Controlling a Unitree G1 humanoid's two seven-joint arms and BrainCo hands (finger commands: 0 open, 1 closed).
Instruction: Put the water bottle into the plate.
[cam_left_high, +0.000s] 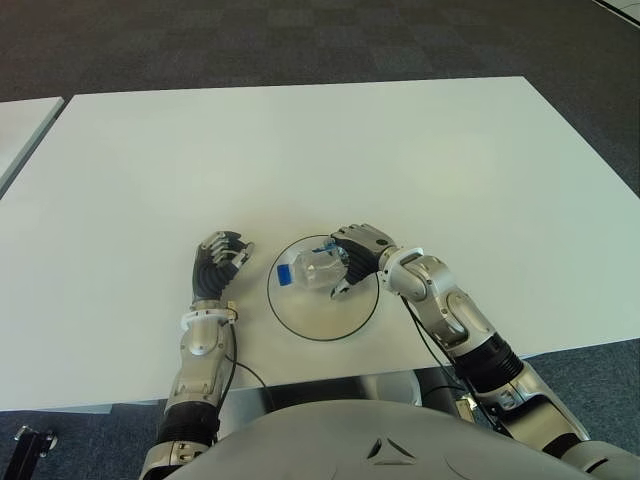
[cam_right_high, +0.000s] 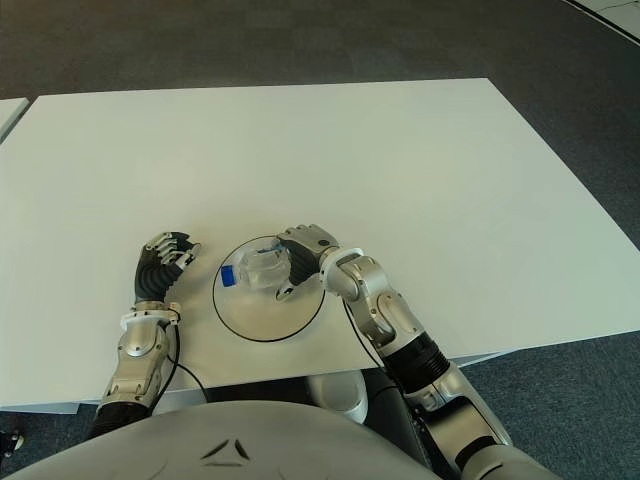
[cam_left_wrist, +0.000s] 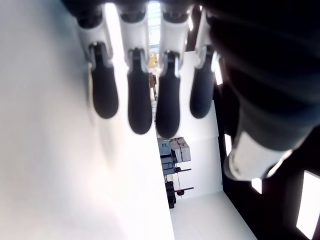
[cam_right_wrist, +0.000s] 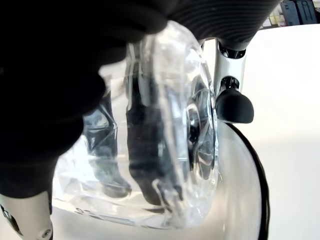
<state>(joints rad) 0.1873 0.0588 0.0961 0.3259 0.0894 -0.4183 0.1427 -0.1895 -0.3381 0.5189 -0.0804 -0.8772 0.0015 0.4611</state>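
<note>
One robot hand, your right (cam_left_high: 352, 258), grips the water bottle (cam_left_high: 312, 269) lying sideways over the plate (cam_left_high: 322, 322), cap leftward; release there.

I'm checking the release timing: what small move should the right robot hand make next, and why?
Probably open its fingers. The right robot hand grips the clear plastic water bottle with blue cap, lying on its side inside the white plate with black rim. The left robot hand is idle left of the plate.

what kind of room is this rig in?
Probably an office or lab space: a plain white table on dark grey carpet tiles, with a second white table's edge to the robot's left. The left wrist view shows equipment racks against a far white wall.
</note>
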